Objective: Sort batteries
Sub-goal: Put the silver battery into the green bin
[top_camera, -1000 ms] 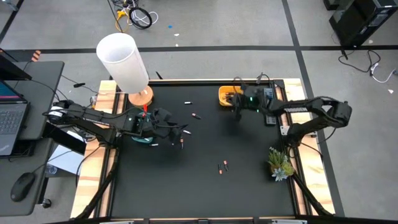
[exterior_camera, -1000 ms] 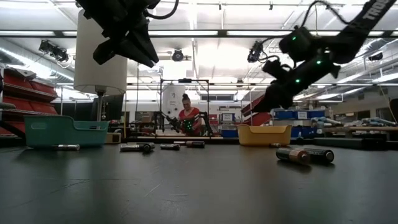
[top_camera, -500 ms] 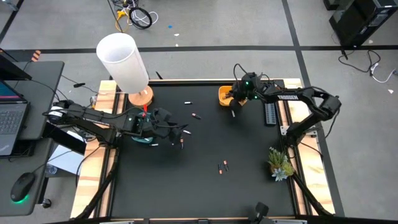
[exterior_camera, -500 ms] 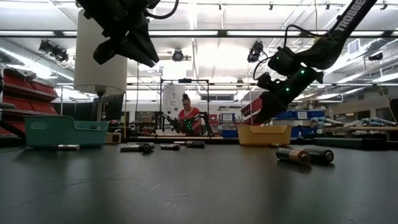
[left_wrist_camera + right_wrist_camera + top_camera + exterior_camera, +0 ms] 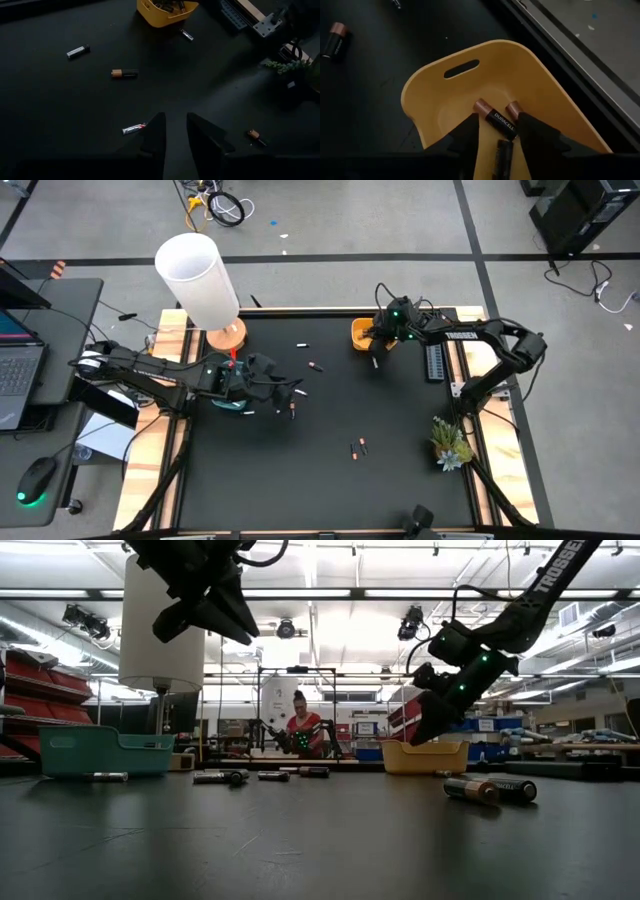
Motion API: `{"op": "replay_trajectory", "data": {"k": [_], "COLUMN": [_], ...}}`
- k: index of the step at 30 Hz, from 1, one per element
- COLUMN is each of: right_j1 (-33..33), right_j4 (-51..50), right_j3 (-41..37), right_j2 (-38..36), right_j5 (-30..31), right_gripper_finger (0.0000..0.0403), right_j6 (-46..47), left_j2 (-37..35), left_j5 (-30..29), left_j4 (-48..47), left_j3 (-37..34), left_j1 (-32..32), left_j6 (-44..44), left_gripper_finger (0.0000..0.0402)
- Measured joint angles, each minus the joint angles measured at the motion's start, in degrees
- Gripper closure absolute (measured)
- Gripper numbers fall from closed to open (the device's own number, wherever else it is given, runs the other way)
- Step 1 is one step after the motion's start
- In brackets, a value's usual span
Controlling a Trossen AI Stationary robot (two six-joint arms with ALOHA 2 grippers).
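Several batteries lie loose on the black table: a silver one (image 5: pixel 301 345), one (image 5: pixel 316 367) near the middle, and a pair (image 5: pixel 360 446) toward the near edge. My right gripper (image 5: pixel 497 117) hovers open over the yellow bin (image 5: pixel 362 335). Inside the bin, a dark copper-ended battery (image 5: pixel 499 121) lies on its side between the spread fingers, with others beside it. My left gripper (image 5: pixel 176 117) hangs above the table's left half, next to the teal bin (image 5: pixel 100 752). Its fingers are a little apart with nothing between them, and a silver-and-red battery (image 5: pixel 134 129) lies just beside them.
A tall white cylinder on a wooden base (image 5: pixel 197 277) stands at the far left corner. A green plant sprig (image 5: pixel 450 442) is at the right edge. Two batteries (image 5: pixel 490 789) lie close in the low view. A person (image 5: pixel 303 730) sits in the room behind.
My right gripper has swung toward the table's far edge and sunk over the yellow bin, rolling at the wrist as it went.
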Motion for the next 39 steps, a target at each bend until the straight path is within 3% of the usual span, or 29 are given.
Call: {"op": "replay_trajectory", "data": {"k": [10, 20, 30, 39], "right_j1": [0.49, 8.62, 17.24, 21.63], "right_j4": [-5.48, -20.05, -27.88, -32.34], "right_j3": [0.00, 0.00, -1.01, -1.05], "right_j2": [-10.49, -22.17, -25.66, -23.03], "right_j5": [0.21, -0.43, -0.10, 10.41], "right_gripper_finger": [0.0257, 0.0268, 0.0277, 0.0277], "right_j6": [2.61, 19.22, 36.47, 46.16], "left_j2": [0.00, 0.00, 0.02, 0.02], "left_j5": [0.00, 0.00, 0.13, 1.01], "left_j4": [-0.07, -0.01, 3.97, 6.54], "left_j3": [0.00, 0.00, 0.00, 0.00], "left_j1": [0.00, 0.00, -0.07, -0.94], "left_j6": [0.01, -0.03, -8.98, -9.14], "left_gripper_finger": [0.0312, 0.0311, 0.0311, 0.0312]}}
